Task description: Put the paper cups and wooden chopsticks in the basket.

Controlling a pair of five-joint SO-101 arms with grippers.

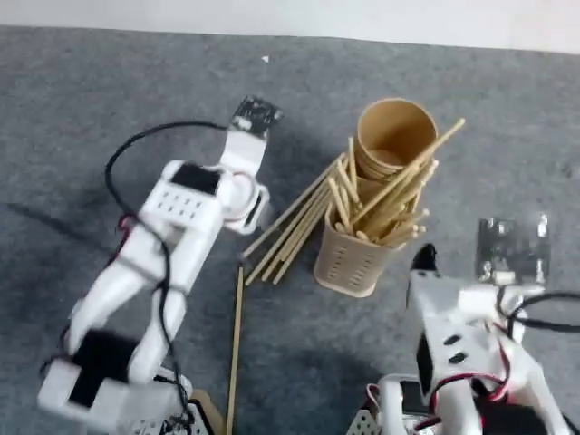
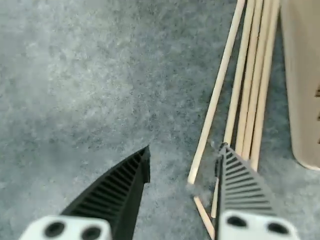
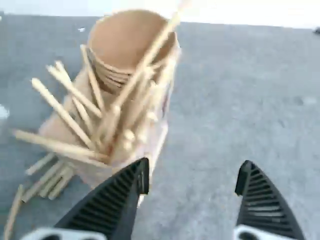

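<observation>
Grey carpet [image 1: 82,91] was occupied by the basket [image 1: 349,265], filled with paper cups [image 1: 394,136] and chopsticks [image 1: 381,213], loose chopsticks [image 1: 290,225] being laid beside it near the left gripper [image 2: 184,150], spread wide, as was the right gripper [image 3: 195,165].

The mouth of the basket [image 1: 347,263] is crowded: a stack of cups [image 1: 394,136] fills its far part and chopsticks [image 1: 385,208] fan out over the rim, leaving little gap from above. Loose chopsticks [image 2: 250,90] lie just beside the basket wall, which closes off that side. On their other side the grey mat [image 2: 90,75] is bare, and the left gripper [image 2: 185,147] stands there with jaws apart. One chopstick [image 1: 236,344] lies across the mat near that arm. The right gripper [image 3: 195,162], jaws apart, has bare mat ahead beside the basket.
</observation>
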